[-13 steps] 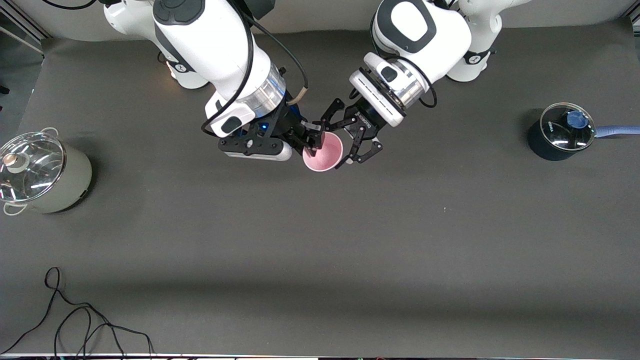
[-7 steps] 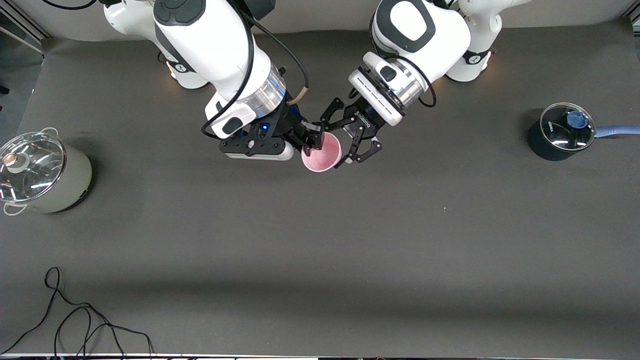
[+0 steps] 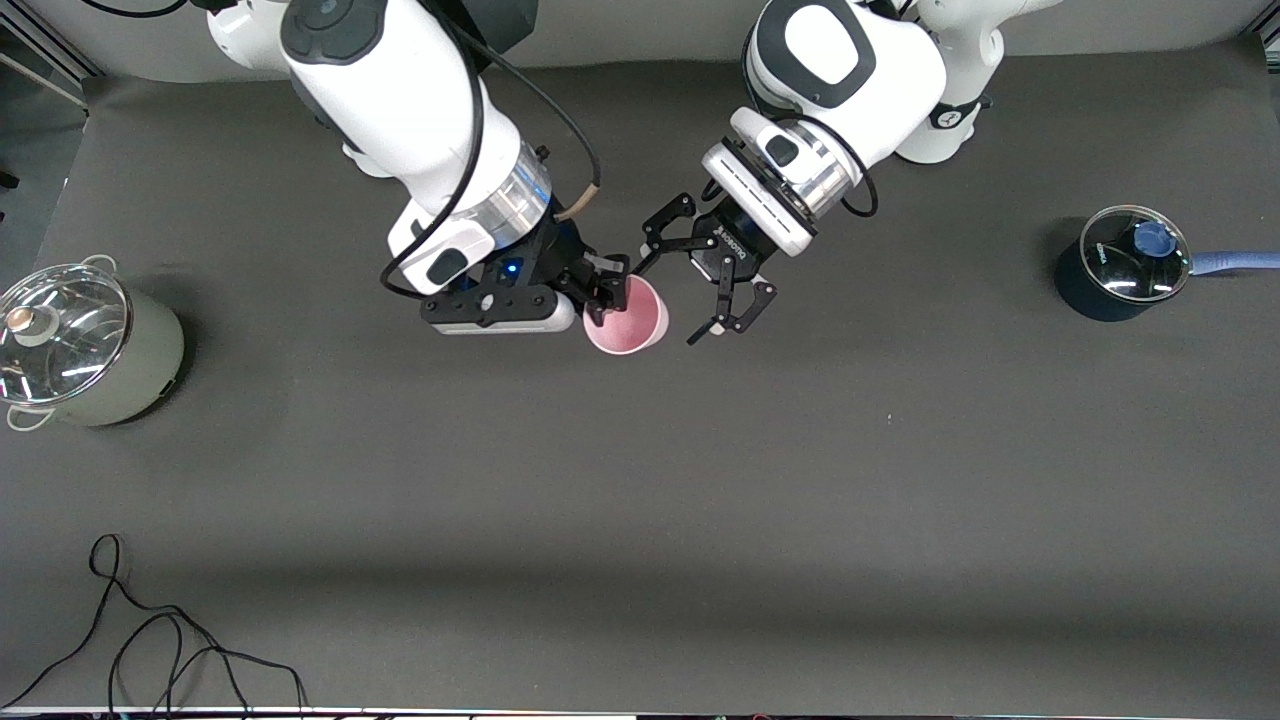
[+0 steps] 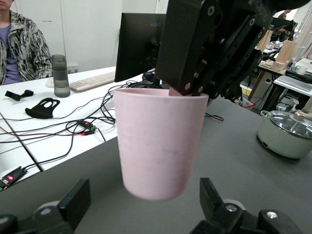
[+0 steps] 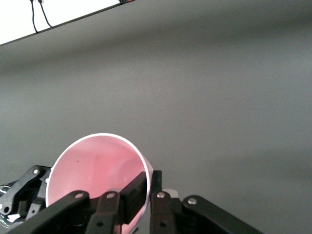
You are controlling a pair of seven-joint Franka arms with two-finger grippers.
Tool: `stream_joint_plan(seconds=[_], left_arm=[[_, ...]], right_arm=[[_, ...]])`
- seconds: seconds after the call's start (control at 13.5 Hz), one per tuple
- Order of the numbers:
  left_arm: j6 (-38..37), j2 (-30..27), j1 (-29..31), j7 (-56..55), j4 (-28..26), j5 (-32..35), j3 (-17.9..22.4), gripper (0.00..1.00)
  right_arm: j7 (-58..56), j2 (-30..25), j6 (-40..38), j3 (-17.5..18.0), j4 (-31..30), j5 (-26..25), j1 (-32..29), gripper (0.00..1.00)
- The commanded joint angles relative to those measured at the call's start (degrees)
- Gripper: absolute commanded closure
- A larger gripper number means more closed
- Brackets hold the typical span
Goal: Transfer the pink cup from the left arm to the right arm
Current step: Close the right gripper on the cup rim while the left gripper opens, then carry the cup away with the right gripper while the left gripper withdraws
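Shifted toward the right arm's end of the tabletop since the earlier frames: pink cup, carried with the right end effector. Spread wide and drawn clear of the cup since then: fingers of the left end effector, which earlier flanked the cup wall.

Pink cup: upright, mouth up, raised off the tabletop, over its middle strip near the arm bases. Clamped at the rim by the right end effector, one finger inside the mouth and one against the outer wall, as seen in the right wrist view. In the left wrist view, cup hanging free of the surface, gripped from above, with both left fingers standing apart, neither touching the wall.

Left end effector: open, empty, just beside the cup, over the same strip of tabletop.

Pale lidded pot at the right arm's end of the tabletop; dark saucepan with glass lid at the left arm's end; black cable looped near the front camera's edge.
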Motion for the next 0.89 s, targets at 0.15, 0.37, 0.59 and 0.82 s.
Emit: stream_joint_plan(seconds=[0.15,0.37,0.59,0.82], left_arm=[[0.7,1.9,1.4,0.3,0.2,-0.4,3.8,0.0],[0.1,4.5,2.8,0.7,-0.4,1.2,9.2,0.0],[-6.2,4.9,9.9,1.3,-1.5,3.5,10.1,0.0],[-17.9,4.6,18.1,2.5,-3.7,5.5,10.1,0.0]], right_arm=[[-14.4,-2.4,-6.3,-0.2,0.6,0.0,-7.6,1.0],[-24.4,-3.4,-9.1,-0.2,-1.8,0.0,-13.9,1.0],[-36.3,-4.6,-11.2,-1.7,-9.2,-0.4,-20.5,1.0],[-42.7,-4.9,-7.3,-5.3,-16.1,-0.4,-22.7,1.0]])
